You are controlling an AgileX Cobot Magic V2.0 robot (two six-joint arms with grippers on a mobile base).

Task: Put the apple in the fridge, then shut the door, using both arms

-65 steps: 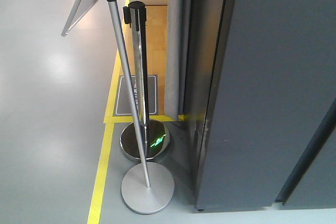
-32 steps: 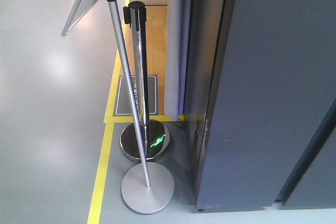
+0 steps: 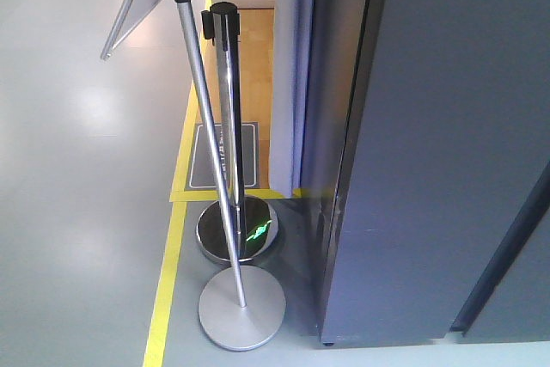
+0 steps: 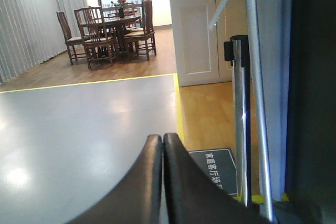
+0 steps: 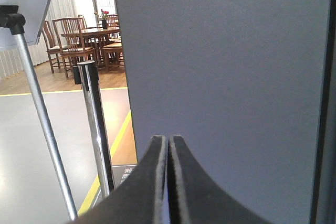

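Note:
The tall dark grey fridge fills the right of the front view, showing only its outside. It also fills most of the right wrist view as a flat grey panel, close ahead of my right gripper, which is shut with nothing in it. My left gripper is shut and empty too, held over the grey floor with the fridge's dark edge to its right. The apple is out of view. I cannot tell the door from the fridge body, and no arms show in the front view.
A chrome stanchion pole and a leaning sign stand with a round base stand just left of the fridge. A yellow floor line and a dark floor mat lie there. Dining chairs are far back.
The pale vertical strip along the fridge's left edge has grown lighter and bluer. The poles and the fridge panel have not moved.

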